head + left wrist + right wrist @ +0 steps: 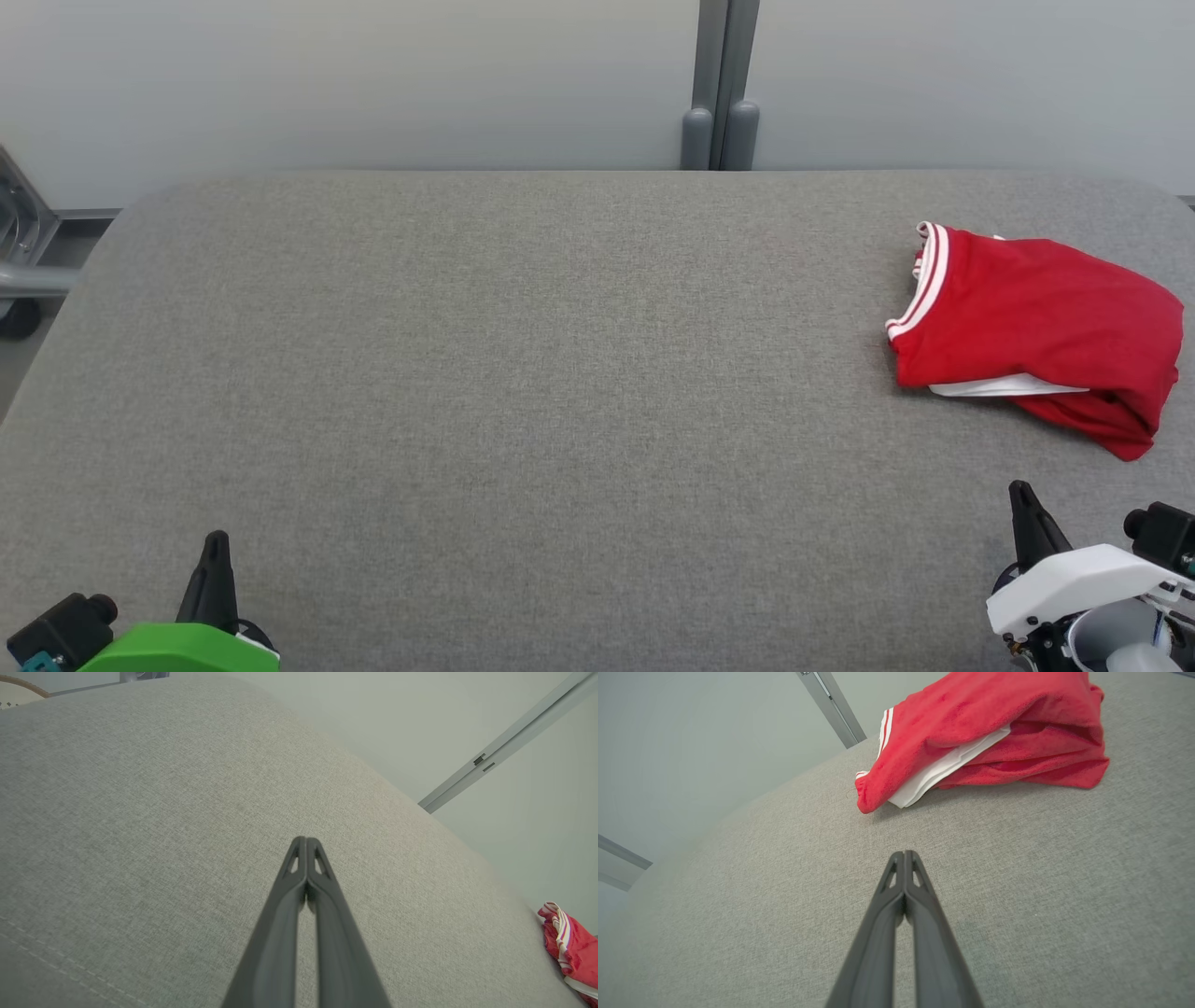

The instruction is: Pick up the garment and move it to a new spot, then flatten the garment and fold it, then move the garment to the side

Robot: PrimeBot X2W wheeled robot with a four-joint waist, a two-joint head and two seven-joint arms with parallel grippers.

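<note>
Garment [1036,317] first: I see a red bundle with white striped trim, loosely folded over itself. It lies on the grey fabric desk [560,373] ahead of my right claw [1020,490], not touching it. In the right wrist view the garment [985,723] sits beyond the tips of the right claw [903,855], with a stretch of bare desk between them. A white layer pokes out from under the red top fold (lining or a second panel, I cannot tell which). My right claw is pinched fully together, tips meeting, with nothing in it. My left claw [217,541] is likewise closed tight on nothing. Its wrist view shows the left claw [306,841] over bare desk, with the garment [572,942] well off to that claw's right, near the desk's edge. Past the far edge a grey post [719,84] runs up a pale wall [280,84].
</note>
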